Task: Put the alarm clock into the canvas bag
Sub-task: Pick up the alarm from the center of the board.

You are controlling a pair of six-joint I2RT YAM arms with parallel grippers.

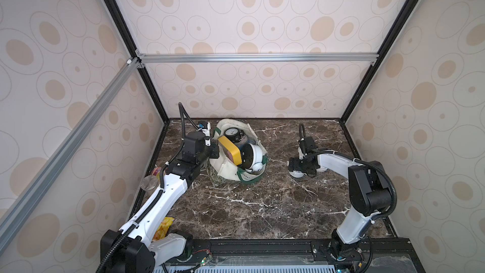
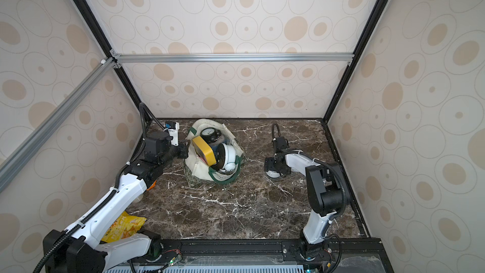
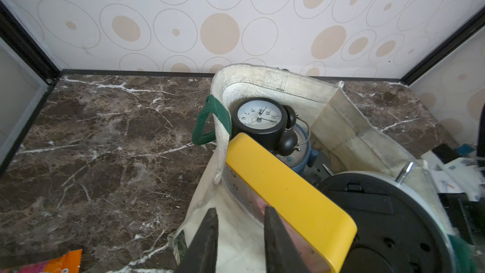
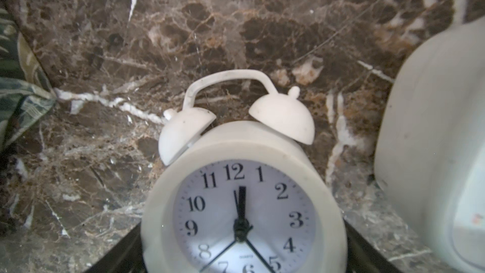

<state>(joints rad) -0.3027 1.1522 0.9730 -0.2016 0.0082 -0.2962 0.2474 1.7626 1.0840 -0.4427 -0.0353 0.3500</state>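
Clock (image 4: 244, 206) rests on the table (image 1: 262, 206), apart from the bag (image 1: 223, 165), flanked by the right gripper's (image 1: 300, 166) jaws, grip not discernible; the left gripper's (image 3: 240, 237) jaws are parted astride the bag's wall.

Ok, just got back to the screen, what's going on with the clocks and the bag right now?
The right end effector is down at the table around a white alarm clock, jaws on either side; whether it grips yet is unclear. The left end effector sits open at the rim of the canvas bag, cloth between its jaws. The bag holds other clocks, among them a black clock and a yellow clock.
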